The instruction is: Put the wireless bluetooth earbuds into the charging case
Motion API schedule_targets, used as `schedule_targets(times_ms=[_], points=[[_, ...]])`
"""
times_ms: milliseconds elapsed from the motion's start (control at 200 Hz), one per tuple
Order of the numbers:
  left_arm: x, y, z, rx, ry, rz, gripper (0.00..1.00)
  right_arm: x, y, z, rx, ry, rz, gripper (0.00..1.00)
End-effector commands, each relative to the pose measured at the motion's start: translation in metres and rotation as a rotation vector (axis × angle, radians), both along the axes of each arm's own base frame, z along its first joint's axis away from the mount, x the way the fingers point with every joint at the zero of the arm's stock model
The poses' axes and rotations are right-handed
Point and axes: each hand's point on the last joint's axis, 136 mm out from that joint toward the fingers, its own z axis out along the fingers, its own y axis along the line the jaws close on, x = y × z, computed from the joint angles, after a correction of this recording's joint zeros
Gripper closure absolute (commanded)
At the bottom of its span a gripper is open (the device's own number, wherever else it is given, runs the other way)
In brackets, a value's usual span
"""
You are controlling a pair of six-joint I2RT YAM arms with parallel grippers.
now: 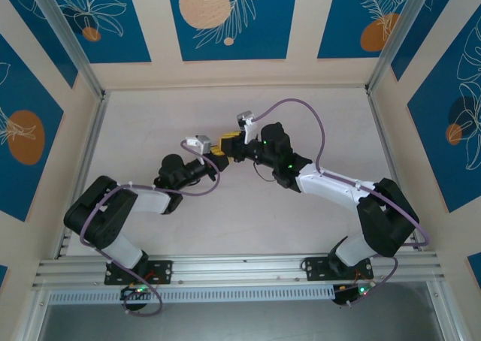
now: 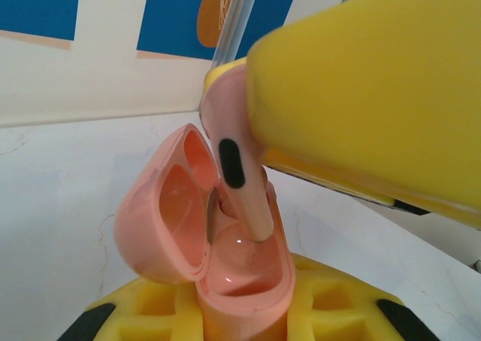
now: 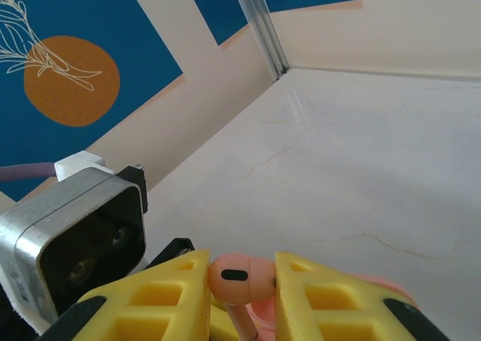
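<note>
Cream walls with glossy blue panels (orange discs and white line-drawn leaves on them) enclose a pale, faintly veined tabletop with a matte, marble-like look. Two black-and-white arms reach inward over it and meet near its middle.

The left gripper, with blocky yellow fingers moulded in a waffle-like grid, is clenched around the base of the charging case. This case is a smooth salmon-pink plastic shell with rounded corners, held upright above the table. Its hinged lid is swung open to the left, showing a hollow, glossy inside.

The right gripper pinches one earbud by its bulbous head between the same ribbed yellow fingers. The bud is coral-pink and smooth, and its slim stem points down into the open case, with the tip touching the well. A small dark oval marks the head.
</note>
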Motion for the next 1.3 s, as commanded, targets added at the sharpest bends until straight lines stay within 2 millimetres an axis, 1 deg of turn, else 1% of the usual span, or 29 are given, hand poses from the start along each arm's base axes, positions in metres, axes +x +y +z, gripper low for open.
schedule_targets(times_ms=[0, 105, 295, 400, 565, 775, 1080, 1170, 1295], points=[[-0.002, -0.003, 0.033, -0.078, -0.095, 0.000, 1.00, -0.007, 0.002, -0.018, -0.032, 0.019, 0.012, 0.75], [-0.001, -0.001, 0.035, -0.086, -0.097, 0.006, 1.00, -0.008, 0.001, -0.019, -0.034, 0.020, 0.009, 0.75], [-0.005, -0.003, 0.034, -0.078, -0.108, -0.010, 1.00, -0.007, 0.001, -0.010, -0.029, 0.004, 0.010, 0.76], [-0.007, -0.002, 0.039, -0.094, -0.130, -0.014, 1.00, -0.007, 0.001, -0.015, -0.036, 0.015, 0.012, 0.76], [-0.010, -0.002, 0.045, -0.100, -0.153, -0.023, 1.00, -0.008, 0.000, -0.029, -0.059, 0.041, 0.002, 0.76], [-0.016, -0.003, 0.050, -0.086, -0.197, -0.044, 1.00, -0.008, -0.008, -0.046, -0.095, 0.062, -0.034, 0.75], [-0.022, 0.000, 0.060, -0.068, -0.274, -0.035, 1.00, -0.008, -0.013, -0.057, -0.122, 0.073, -0.049, 0.76], [-0.024, -0.001, 0.062, -0.068, -0.281, -0.040, 1.00, -0.007, -0.014, -0.055, -0.120, 0.072, -0.058, 0.75], [-0.028, -0.002, 0.064, -0.062, -0.301, -0.057, 1.00, -0.001, -0.017, -0.055, -0.125, 0.080, -0.091, 0.75]])
